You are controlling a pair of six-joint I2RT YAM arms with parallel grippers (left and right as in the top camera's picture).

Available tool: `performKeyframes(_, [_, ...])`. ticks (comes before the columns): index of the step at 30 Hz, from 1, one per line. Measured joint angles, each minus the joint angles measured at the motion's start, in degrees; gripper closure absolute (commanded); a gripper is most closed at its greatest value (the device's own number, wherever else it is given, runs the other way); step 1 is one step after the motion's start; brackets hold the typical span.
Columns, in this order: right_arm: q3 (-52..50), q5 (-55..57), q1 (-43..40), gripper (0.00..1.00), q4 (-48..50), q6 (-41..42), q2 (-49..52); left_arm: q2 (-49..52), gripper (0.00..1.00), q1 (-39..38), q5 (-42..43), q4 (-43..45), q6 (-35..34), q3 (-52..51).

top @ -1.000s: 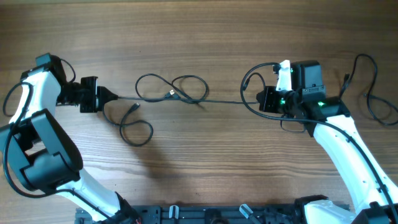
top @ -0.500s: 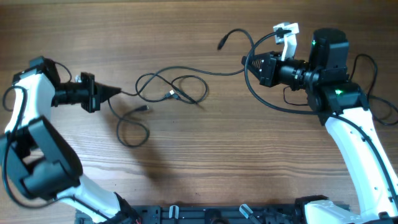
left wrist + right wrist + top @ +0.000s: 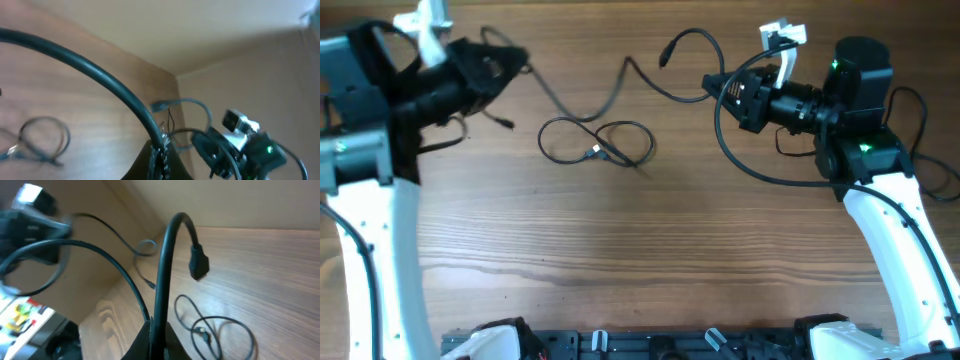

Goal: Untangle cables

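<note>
The wooden table (image 3: 650, 260) carries two cables, one at its right edge and one lying flat in a loose figure-eight at its middle; everything else is placed from that loop. The white left arm (image 3: 370, 230) stands to the left of the loop and the right arm (image 3: 895, 240) well to its right, both lifted off the wood. The left gripper (image 3: 518, 58) hangs up and to the left of the loop, its jaws pinched tight on a black cord (image 3: 100, 75) that sweeps away from the fingers. The right gripper (image 3: 712, 88) hangs up and to the right of the loop, jaws likewise closed hard on the same cord (image 3: 162, 275), which rises from the fingers, bends over and ends in a small black plug (image 3: 199, 266) in the air above the loop's right side. A slack strand sags between the two grippers, passing just above the loop.
</note>
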Motion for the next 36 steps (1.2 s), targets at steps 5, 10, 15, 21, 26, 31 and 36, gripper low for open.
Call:
performKeyframes(5, [0.0,7.6,0.0,0.95,-5.6,0.2,0.0,0.6,0.96,-12.4,-8.7,6.5,0.0,0.0])
performKeyframes(10, [0.0,20.4,-0.2,0.96,-14.6,0.3,0.0,6.0,0.94,-25.0,-13.6,13.4,0.0,-0.1])
performKeyframes(15, [0.0,32.7,-2.2,0.96,-20.4,0.3,0.0,13.4,0.90,-34.6,-15.3,22.9,0.0,-0.1])
performKeyframes(21, [0.0,39.3,-4.1,0.96,-25.2,0.4,0.0,20.3,0.69,-40.6,-16.2,23.1,0.2,-0.1])
performKeyframes(26, [0.0,43.8,-4.1,0.92,-26.9,0.2,0.0,24.5,0.00,-41.2,-16.6,20.0,0.5,-0.1])
performKeyframes(31, [0.0,44.4,-4.1,0.94,-26.9,0.2,0.0,26.3,0.00,-41.0,-16.6,18.1,0.5,-0.1])
performKeyframes(36, [0.0,44.0,-4.1,0.96,-26.5,-0.5,0.1,25.0,0.00,-37.9,-16.6,18.1,0.5,-0.1])
